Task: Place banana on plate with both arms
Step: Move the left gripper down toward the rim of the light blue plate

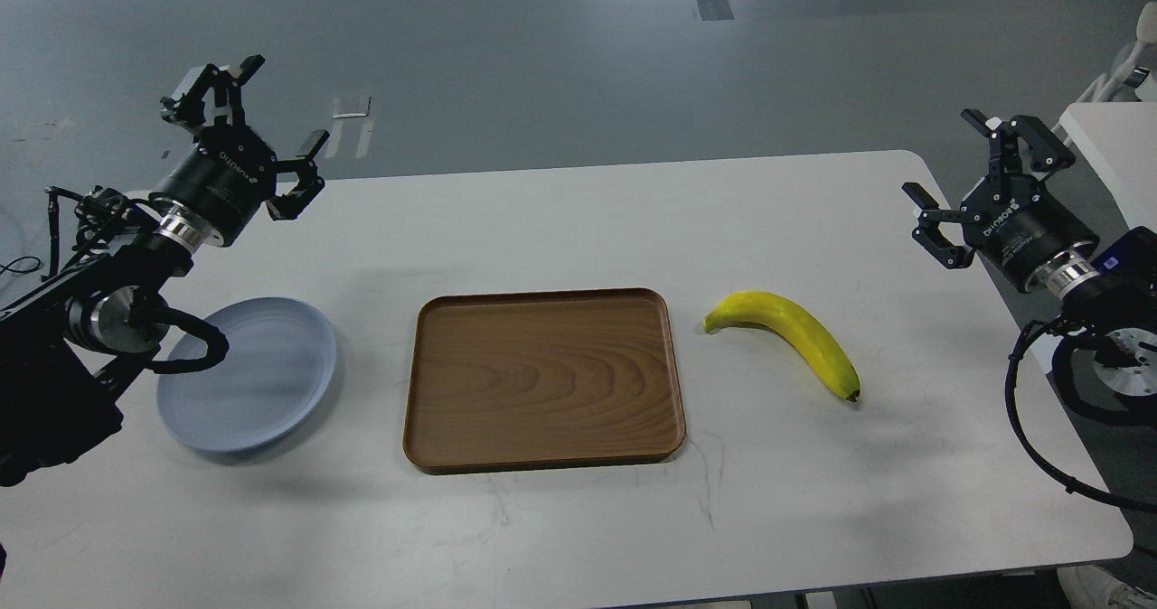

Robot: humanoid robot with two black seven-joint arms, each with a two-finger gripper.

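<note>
Banana (795, 336) lies flat on the counter (560, 519), in the right half, just beside the right edge of the wooden tray (542, 379) but not touching it. Its greenish stem end points toward the tray; its dark tip points toward the near right corner.

Plate (258, 379), pale blue-grey, rests near the left edge of the counter, left of the tray and apart from it. A black cable of the left arm crosses in front of its left rim. The tray sits at the centre of the counter and carries nothing.

Surface: the counter is white with rounded corners and shows faint scuff marks near the front edge. Beyond its far edge lies a grey floor (542, 58) bearing tape marks. A second white surface (1116, 144) is partly visible at the far right.

Left claw (271, 117) is raised over the far left corner, fingers spread apart, holding nothing. Right claw (958, 171) is raised over the right edge, fingers spread apart, holding nothing.

Markings: white lettering appears on each claw body; it seems to read "ROBOTIQ", though it is small and angled.
</note>
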